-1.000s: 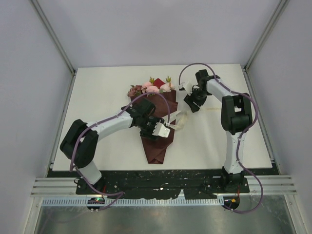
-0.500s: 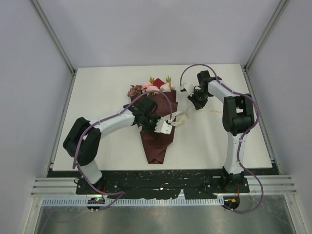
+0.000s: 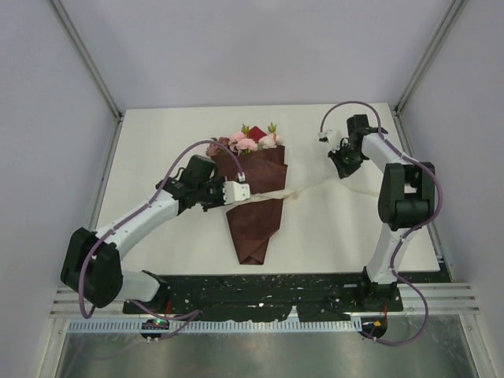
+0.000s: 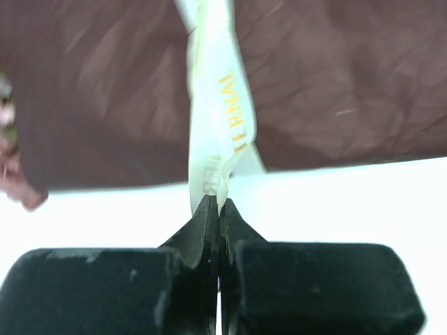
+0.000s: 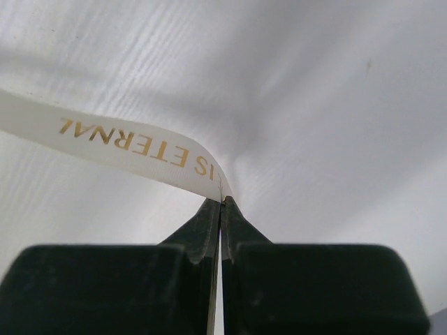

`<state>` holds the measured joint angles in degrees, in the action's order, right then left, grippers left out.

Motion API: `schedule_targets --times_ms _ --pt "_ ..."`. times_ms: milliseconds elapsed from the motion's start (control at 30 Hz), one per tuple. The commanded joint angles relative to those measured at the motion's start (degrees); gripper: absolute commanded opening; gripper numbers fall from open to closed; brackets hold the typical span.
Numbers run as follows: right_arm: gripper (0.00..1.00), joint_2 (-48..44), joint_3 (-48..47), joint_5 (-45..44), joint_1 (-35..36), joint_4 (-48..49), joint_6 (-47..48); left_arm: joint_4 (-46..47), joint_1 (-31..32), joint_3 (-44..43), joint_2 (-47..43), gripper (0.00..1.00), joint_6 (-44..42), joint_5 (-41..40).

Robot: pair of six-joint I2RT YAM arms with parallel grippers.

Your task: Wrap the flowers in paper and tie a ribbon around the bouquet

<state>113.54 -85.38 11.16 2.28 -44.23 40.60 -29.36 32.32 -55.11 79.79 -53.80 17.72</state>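
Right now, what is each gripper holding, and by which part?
Both hold the ribbon. The left gripper pinches one end just off the bouquet's edge; the right gripper pinches the ribbon partway along, out over the table.

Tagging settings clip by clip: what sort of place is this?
Likely a lab robot cell, not a shop: a white tabletop boxed in by plain grey wall panels, white-and-black left arm and right arm bolted along a metal rail, one dark maroon paper bouquet with thin cream ribbon across it.
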Motion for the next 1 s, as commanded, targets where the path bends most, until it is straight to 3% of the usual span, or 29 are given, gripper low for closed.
schedule_targets --times_ms 0,167,300,533,667,800,967 --pt "0.05 -8.0 3.8 -2.4 -3.1 3.8 -9.9 5.5 -5.3 1.9 -5.2 0.00 13.3 -4.3" --pt "0.05 -15.4 9.4 -4.2 -5.9 7.1 -19.5 8.2 -10.9 4.4 -9.1 0.00 24.8 -10.9" --pt "0.06 -19.3 12.3 -3.2 -7.3 8.2 -21.2 10.1 -12.8 6.5 -11.5 0.00 29.6 -14.3" --pt "0.05 -16.5 12.2 8.3 -3.1 1.4 -6.2 9.2 -13.1 5.1 -7.6 0.00 30.5 -8.6" --pt "0.05 -12.7 12.3 4.9 3.7 -0.6 1.9 6.5 -13.1 0.3 -3.3 0.00 30.8 -6.1" --pt "0.06 -8.9 11.5 0.4 5.5 -0.9 4.4 6.2 -13.1 -2.1 -1.4 0.00 30.9 -3.4" --pt "0.42 -5.0 9.0 -3.7 5.8 0.4 3.0 6.9 -13.1 -2.5 -0.3 0.00 31.1 -2.9"
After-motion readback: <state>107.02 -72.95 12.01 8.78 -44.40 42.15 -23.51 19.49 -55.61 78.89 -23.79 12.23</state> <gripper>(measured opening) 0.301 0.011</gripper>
